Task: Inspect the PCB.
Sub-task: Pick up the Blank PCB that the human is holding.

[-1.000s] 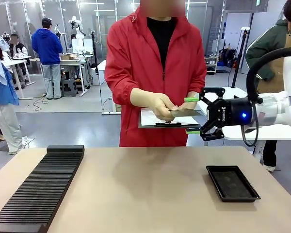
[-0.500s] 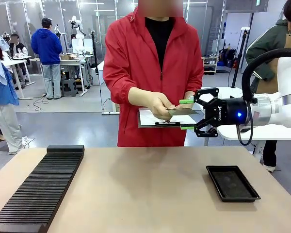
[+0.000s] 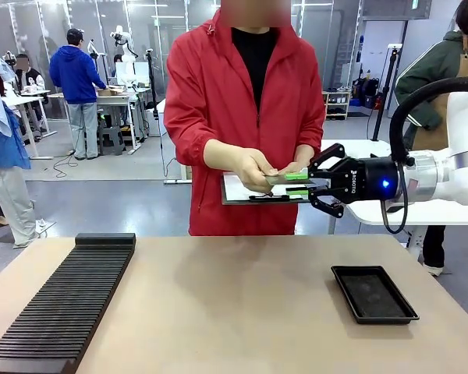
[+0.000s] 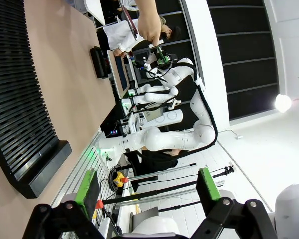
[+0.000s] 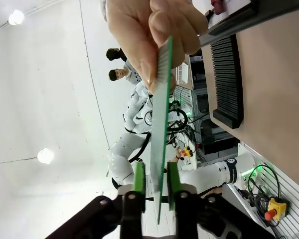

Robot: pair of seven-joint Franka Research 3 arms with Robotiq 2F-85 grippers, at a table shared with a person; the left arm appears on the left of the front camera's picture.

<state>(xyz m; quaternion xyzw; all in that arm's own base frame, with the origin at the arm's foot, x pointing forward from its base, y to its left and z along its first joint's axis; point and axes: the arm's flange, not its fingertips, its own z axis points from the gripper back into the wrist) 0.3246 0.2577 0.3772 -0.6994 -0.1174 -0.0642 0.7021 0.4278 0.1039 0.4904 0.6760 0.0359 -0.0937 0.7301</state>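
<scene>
Front view: PCB (image 3: 279, 179), centre frame, held flat in the person's hand (image 3: 253, 168) above clipboard (image 3: 253, 192), its edge offered to right gripper (image 3: 297, 184) for handover. Left wrist view: left gripper (image 4: 147, 186), bottom, jaws apart, empty. Right wrist view: PCB edge-on between green pads (image 5: 138, 178), jaws nearly together; a firm clamp cannot be told.

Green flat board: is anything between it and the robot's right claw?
Nothing visible. The thin green rectangular PCB has its edge between the right gripper's green pads; the person's hand holds its far end.
</scene>
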